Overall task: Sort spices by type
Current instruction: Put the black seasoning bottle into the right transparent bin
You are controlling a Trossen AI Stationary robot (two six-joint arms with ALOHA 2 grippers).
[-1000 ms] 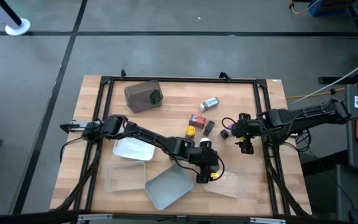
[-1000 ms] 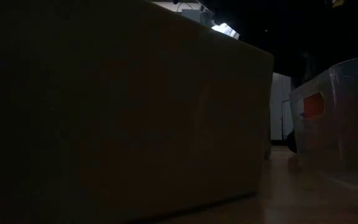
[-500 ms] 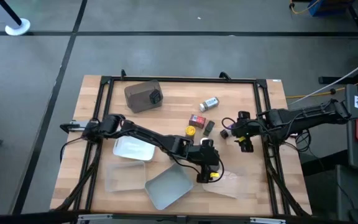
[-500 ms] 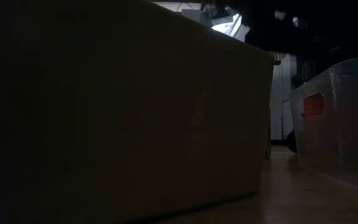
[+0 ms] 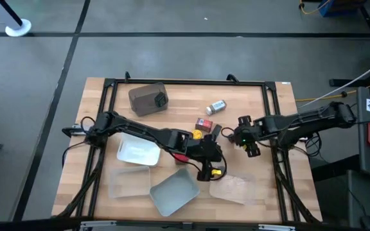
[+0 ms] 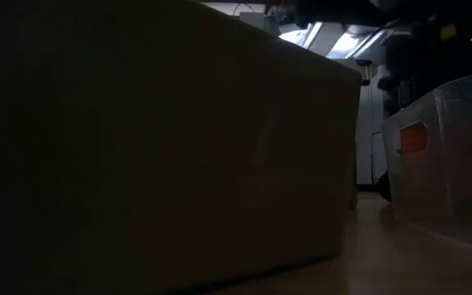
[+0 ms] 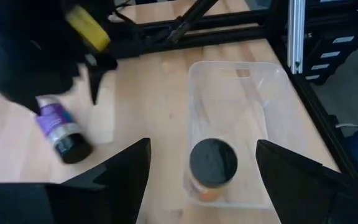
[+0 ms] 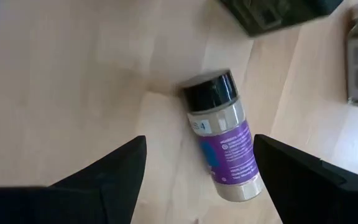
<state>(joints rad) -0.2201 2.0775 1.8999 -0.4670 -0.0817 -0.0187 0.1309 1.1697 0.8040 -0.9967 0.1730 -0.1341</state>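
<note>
**Two arms crowding the middle of the table, and a jar that is dying to roll**

So my left gripper is hanging wide open over the clear tray at the near right of the table, gripping nothing. A dark-lidded jar with something orange in it is standing upright in that tray, right below my spread fingers. My right gripper is also spread open and empty, hovering over a purple-labelled jar that is lying on its side on the bare wood, a bit right of centre.

What I'm worrying about:

- The purple one is round and lying flat. It's sitting at an angle to my right fingers, so if I'm closing on it crooked, I'm guessing it squirts out or rolls off toward the black box and the red box.
- The clear tray looks light. If a left finger is clipping its wall on the way out, I'm probably dragging the whole tray or tipping the jar inside.
- My two arms are working near each other. Any wide swing from either one is risking a bump.

The rest of the spices are waiting further back: a yellow-lidded jar beside the boxes and a pale jar beyond them.

Writing-wise, I'm getting nothing useful. The purple label has a white patch with small print, but I can't tell what it says, and no brand is showing anywhere.
</note>
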